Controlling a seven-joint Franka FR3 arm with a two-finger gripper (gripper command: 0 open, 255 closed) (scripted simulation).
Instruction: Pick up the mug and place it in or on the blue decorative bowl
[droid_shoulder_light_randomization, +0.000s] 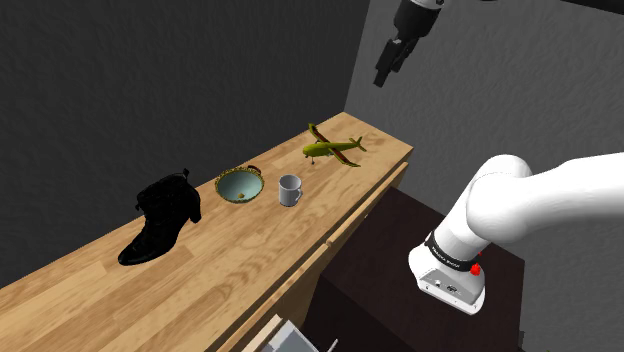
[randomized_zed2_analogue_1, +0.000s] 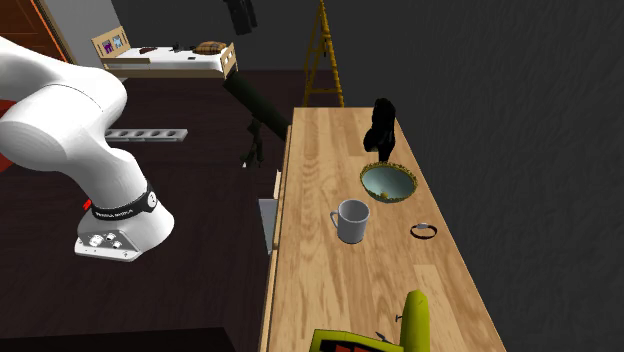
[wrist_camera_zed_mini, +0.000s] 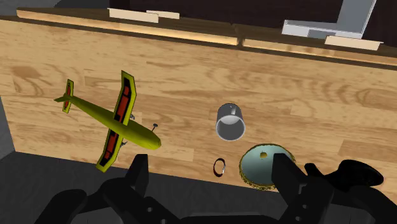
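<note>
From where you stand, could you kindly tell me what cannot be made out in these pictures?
- The blue, gold-rimmed decorative bowl: in the wrist view, part of its rim is covered by one of the open black fingers.
- The yellow-green toy plane: cut off by the second exterior view's bottom edge.
- The small dark ring near the grey mug: too small to identify.
- The speck inside the bowl, shoulder view: too small to identify.

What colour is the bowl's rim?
Gold, around a pale blue-green inside; the bowl shows it best in the shoulder view.

Grey mug (droid_shoulder_light_randomization: 290, 190) upright on wood, just beside gold-rimmed blue-green bowl (droid_shoulder_light_randomization: 239, 185), apart
</note>
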